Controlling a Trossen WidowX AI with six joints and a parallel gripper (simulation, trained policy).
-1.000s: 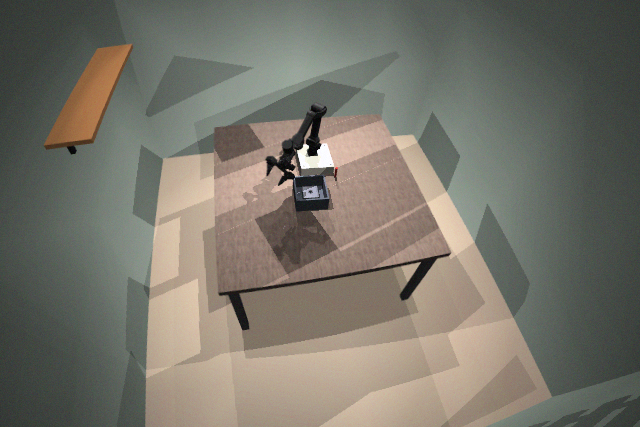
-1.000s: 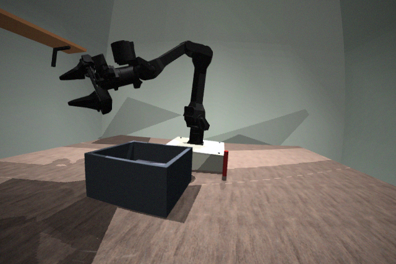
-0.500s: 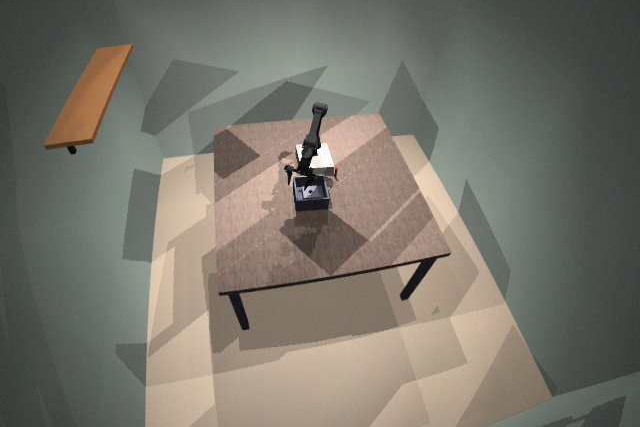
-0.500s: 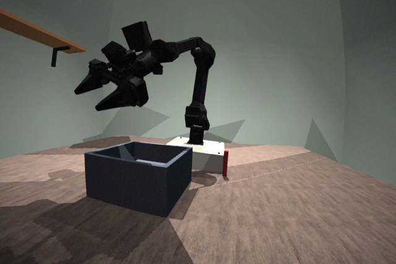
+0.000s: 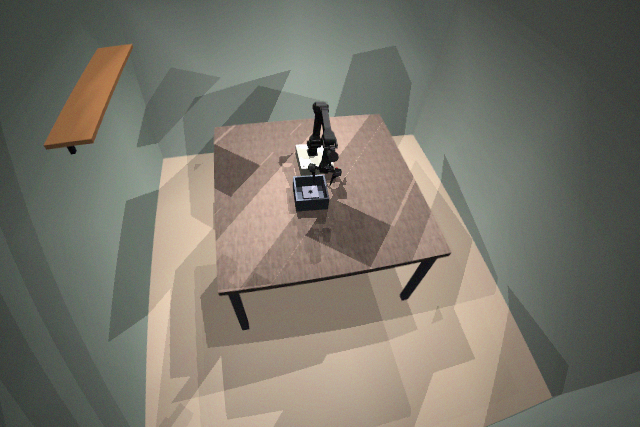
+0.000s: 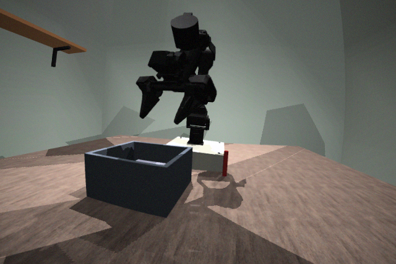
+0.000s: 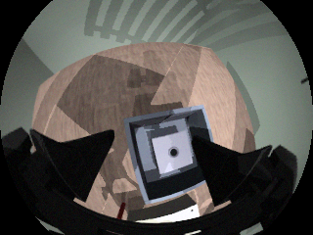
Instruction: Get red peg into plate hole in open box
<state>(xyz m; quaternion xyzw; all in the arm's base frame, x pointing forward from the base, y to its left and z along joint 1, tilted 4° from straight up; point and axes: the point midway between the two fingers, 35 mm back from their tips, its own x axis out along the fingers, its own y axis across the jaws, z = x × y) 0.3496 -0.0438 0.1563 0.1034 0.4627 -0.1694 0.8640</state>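
Note:
The red peg (image 6: 225,163) (image 7: 121,211) stands upright on the table beside the white base; in the top view the arm mostly hides it. The dark blue-grey open box (image 5: 311,204) (image 6: 127,181) (image 7: 132,147) sits in front of the base. A pale plate (image 5: 305,195) (image 7: 164,165) with a dark round hole lies on its bottom, and the hole holds no peg. My gripper (image 5: 322,180) (image 6: 159,120) (image 7: 154,137) is wide open and empty, fingers pointing down, higher than the box rim and near its back. The peg is apart from both fingers.
The white base block (image 5: 303,156) (image 6: 208,161) (image 7: 171,215) carries the arm, behind the box and close to the peg. The wooden table (image 5: 258,241) (image 6: 304,203) bears them all. An orange shelf (image 5: 90,96) (image 6: 31,32) is on the left wall.

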